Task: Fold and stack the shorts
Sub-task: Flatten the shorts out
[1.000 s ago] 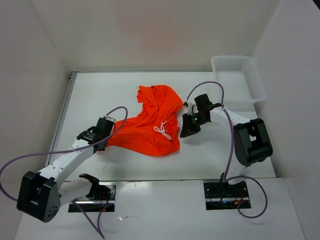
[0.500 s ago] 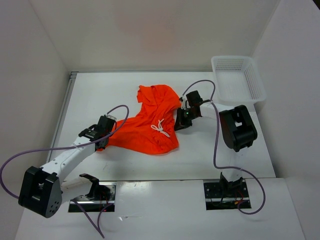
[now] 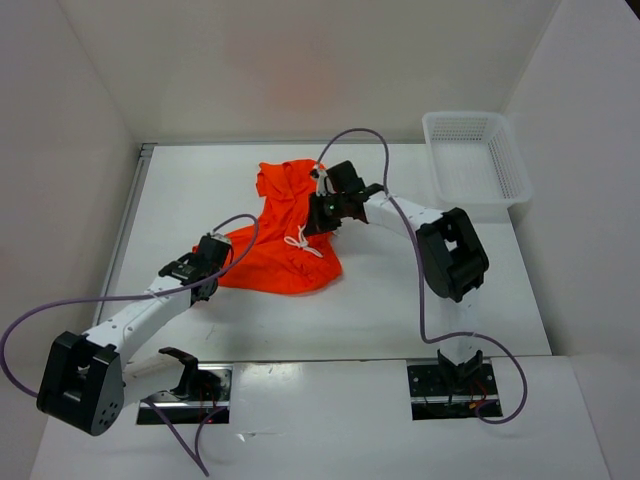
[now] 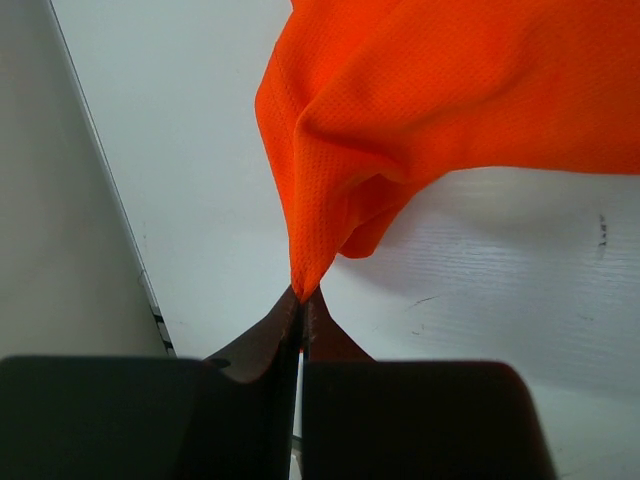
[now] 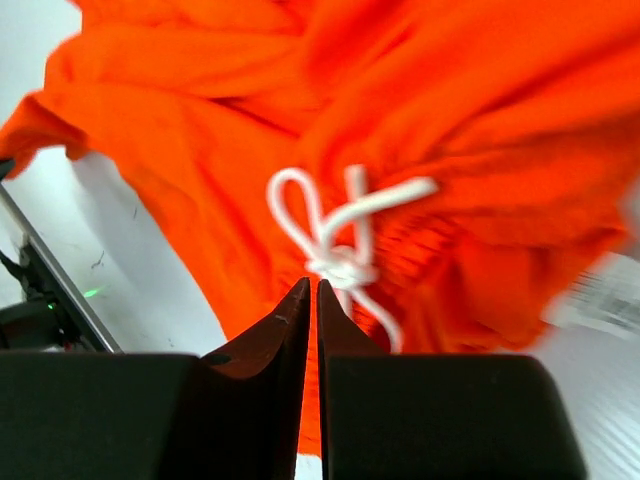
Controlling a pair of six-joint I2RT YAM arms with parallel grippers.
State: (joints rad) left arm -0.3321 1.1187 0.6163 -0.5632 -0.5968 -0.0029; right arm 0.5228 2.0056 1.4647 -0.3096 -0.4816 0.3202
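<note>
We log a white tabletop (image 3: pixel 200 190), plain white walls (image 3: pixel 300 70) boxing it in, light even and soft.

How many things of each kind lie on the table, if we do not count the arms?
shorts: 1
basket: 1
Total: 2

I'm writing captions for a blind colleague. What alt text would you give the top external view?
Seen from above, two robot arms work on crumpled orange shorts on a white table: the left gripper pinches the near-left corner, the right gripper hovers over the fabric near the white drawstring. A white mesh basket sits at the far right corner.
</note>
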